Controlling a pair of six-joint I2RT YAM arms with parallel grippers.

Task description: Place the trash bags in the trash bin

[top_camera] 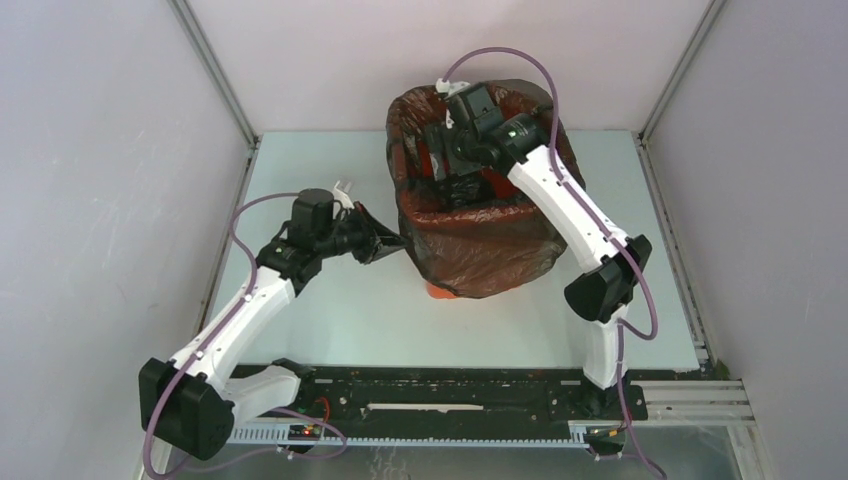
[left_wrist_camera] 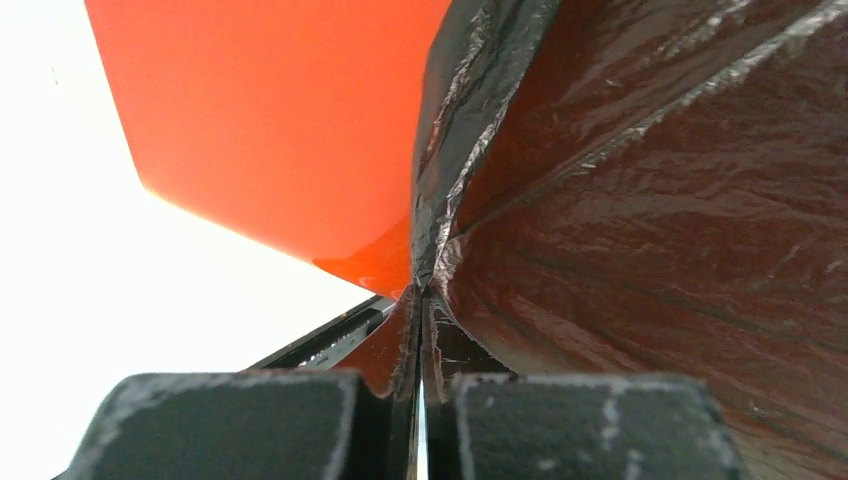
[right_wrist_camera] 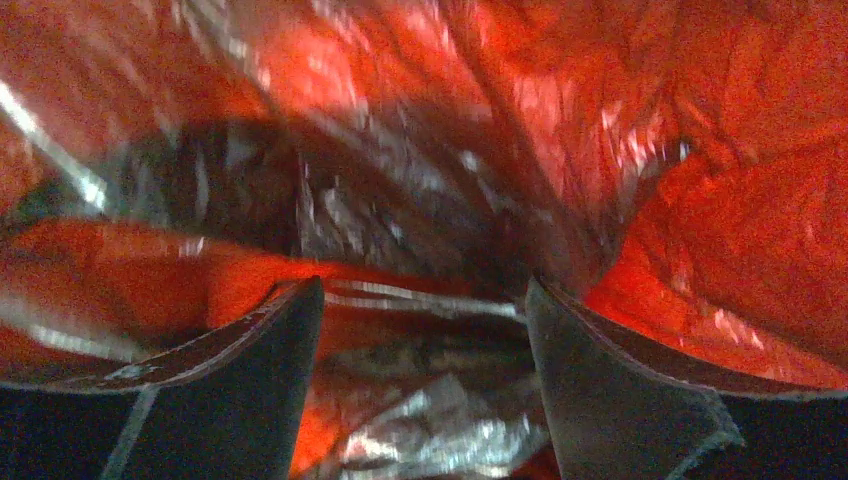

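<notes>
We noted the left fingers [left_wrist_camera: 230, 425] pressed together on a fold of the trash bag [top_camera: 490, 245], just outside the trash bin [left_wrist_camera: 280, 120] on the desk [top_camera: 330, 320]. The right fingers [right_wrist_camera: 620, 400] stood spread inside the bin, with crinkled bag film between them.

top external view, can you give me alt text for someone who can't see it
A black trash bag is draped over an orange trash bin at the far middle of a pale table. The right gripper reaches down into the bin's mouth, while the left gripper pinches the bag's edge at the bin's left side.
</notes>
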